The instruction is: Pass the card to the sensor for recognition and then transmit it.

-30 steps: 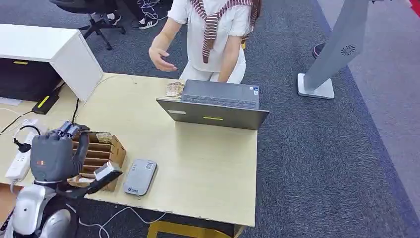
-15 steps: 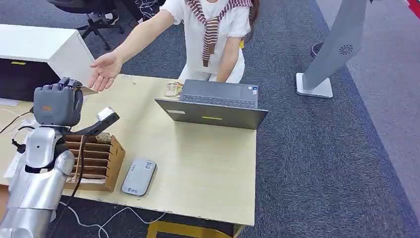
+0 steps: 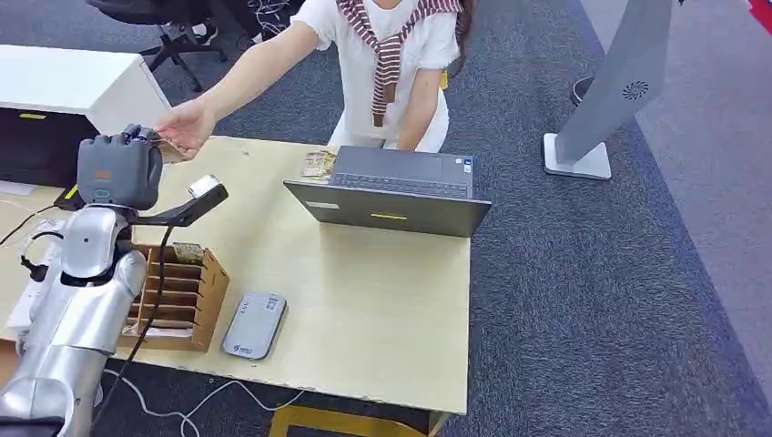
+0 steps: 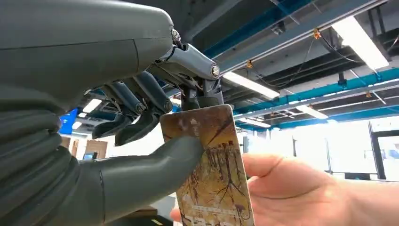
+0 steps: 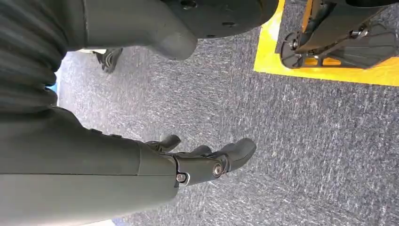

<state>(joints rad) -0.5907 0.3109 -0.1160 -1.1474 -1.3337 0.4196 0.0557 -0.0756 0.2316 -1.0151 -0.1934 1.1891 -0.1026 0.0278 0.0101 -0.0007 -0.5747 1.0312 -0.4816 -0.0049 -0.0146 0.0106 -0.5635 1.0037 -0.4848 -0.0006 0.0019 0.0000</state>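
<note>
Grey carpet surrounds a pale wooden desk [image 3: 364,300] that carries an open laptop [image 3: 391,196] at the 12 o'clock side, a wooden slotted rack [image 3: 177,296] at 8 o'clock and a flat grey card sensor [image 3: 255,324] just beside the rack.

The left hand [image 3: 118,171] is raised at the 10 o'clock corner of the desk, well clear of the sensor. In the left wrist view the left hand [image 4: 141,155] pinches the card [image 4: 211,165] between the thick thumb and the dark fingers [image 4: 136,110]; the remaining fingers curl loosely above it. A person's hand [image 4: 301,188] touches the far face and edge of the card; in the head view that person's hand [image 3: 187,127] meets the robot's fingers.

Judged step: the hand-over, the last part of the task. The next move calls for the thumb and fingers to release once the person's grip is secure, without twisting the card.

The card's long axis runs out from the pinch toward the person's hand; the printed face fronts the wrist camera.

The right hand [image 5: 207,162] hangs over the carpet, fingers loosely spread, holding nothing.
</note>
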